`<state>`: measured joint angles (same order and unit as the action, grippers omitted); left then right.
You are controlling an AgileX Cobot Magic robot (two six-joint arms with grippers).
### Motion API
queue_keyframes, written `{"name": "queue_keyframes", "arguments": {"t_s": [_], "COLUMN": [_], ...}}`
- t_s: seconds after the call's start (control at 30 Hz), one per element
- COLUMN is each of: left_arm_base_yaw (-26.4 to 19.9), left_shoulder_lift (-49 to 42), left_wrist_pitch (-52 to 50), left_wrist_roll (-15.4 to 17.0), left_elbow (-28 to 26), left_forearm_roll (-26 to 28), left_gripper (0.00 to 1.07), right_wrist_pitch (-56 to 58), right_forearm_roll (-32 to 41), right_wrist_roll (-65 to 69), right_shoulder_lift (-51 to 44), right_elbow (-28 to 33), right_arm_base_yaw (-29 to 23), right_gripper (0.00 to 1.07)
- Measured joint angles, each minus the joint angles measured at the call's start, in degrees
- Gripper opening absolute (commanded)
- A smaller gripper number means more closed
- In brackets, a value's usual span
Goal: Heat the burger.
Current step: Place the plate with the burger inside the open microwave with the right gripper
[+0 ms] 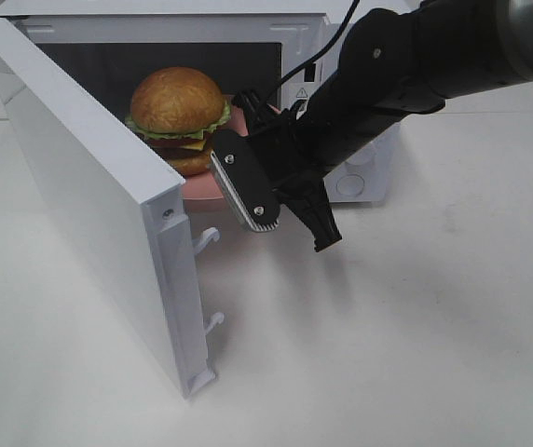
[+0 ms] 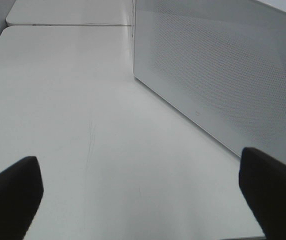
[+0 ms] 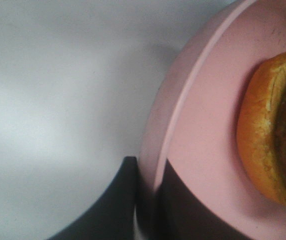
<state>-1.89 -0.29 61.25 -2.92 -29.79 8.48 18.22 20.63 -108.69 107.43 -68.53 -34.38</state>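
Observation:
The burger (image 1: 178, 116), with its golden bun, green lettuce and yellow cheese, sits on a round pink plate (image 1: 201, 186) at the mouth of the open white microwave (image 1: 364, 177). My right gripper (image 1: 248, 130) reaches in from the upper right and is shut on the plate's near rim. In the right wrist view its dark fingers (image 3: 125, 200) pinch the pink plate rim (image 3: 183, 100) at the gripper (image 3: 148, 162), with the burger (image 3: 268, 130) just beyond. My left gripper (image 2: 140, 200) hangs open over bare table, out of the exterior view.
The microwave door (image 1: 89, 177) swings wide open toward the front left, with its latch hooks (image 1: 209, 237) sticking out. The left wrist view shows a perforated white panel (image 2: 223, 75) close by. White tabletop (image 1: 388, 354) lies in front of the microwave.

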Motion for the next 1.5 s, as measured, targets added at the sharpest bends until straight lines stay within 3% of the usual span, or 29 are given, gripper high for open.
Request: {"name": "queue_keyframes", "arguments": {"t_s": [1.13, 1.5], "left_arm_base_yaw": [0.0, 0.0], "left_shoulder_lift": [0.0, 0.0], "left_wrist_pitch": [0.0, 0.0], "left_wrist_roll": [0.0, 0.0], "left_elbow": [0.0, 0.0], "left_forearm_roll": [0.0, 0.0], "left_gripper": [1.0, 1.0], "right_wrist_pitch": [-4.7, -2.64], "right_forearm_roll": [0.34, -5.56], "right_wrist_roll": [1.03, 11.57], "right_shoulder_lift": [-26.93, -39.02], "right_elbow": [28.25, 36.15], "right_arm_base_yaw": [0.97, 1.03], "right_gripper": [0.0, 0.0]}}
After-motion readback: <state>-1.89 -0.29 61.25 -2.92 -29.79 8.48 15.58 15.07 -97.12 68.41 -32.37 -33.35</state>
